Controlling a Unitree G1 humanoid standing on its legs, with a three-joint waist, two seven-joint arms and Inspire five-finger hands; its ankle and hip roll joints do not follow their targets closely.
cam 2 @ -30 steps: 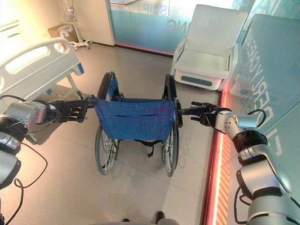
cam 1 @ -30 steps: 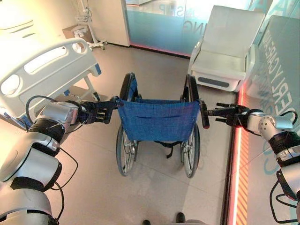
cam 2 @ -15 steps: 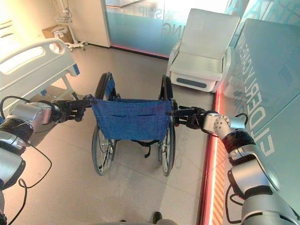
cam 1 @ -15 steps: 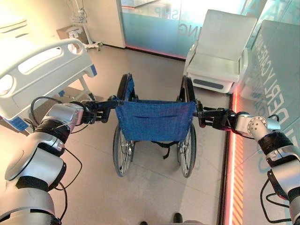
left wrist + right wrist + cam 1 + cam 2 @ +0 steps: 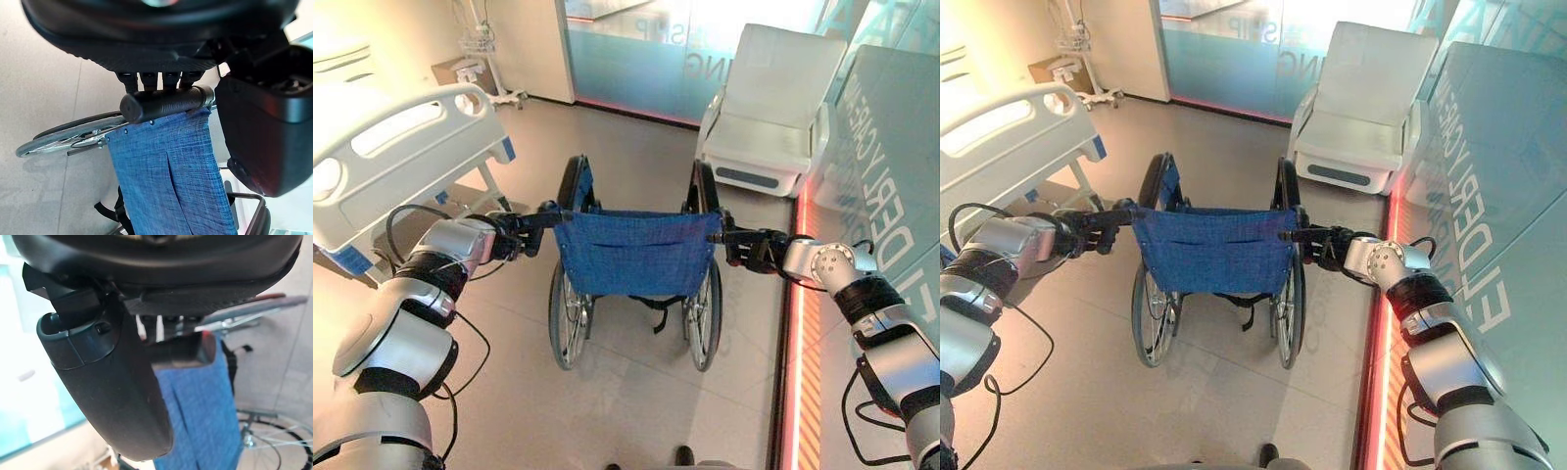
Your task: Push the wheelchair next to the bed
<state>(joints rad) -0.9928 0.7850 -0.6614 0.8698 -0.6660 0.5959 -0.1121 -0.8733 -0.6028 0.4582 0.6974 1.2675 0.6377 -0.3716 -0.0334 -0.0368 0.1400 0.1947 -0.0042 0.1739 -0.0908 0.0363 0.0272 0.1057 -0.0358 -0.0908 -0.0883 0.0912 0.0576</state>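
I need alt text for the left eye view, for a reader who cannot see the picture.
A wheelchair with a blue fabric back stands seen from behind, the robot's left hand and right hand each open at one of its push handles. A white hospital bed is ahead to the left, and a white armchair ahead to the right by a glass wall.

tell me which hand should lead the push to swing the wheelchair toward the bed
Probably the right hand: it is open at the push handle on the side away from the bed, so pushing there would likely turn the wheelchair toward it. The left hand can pivot.
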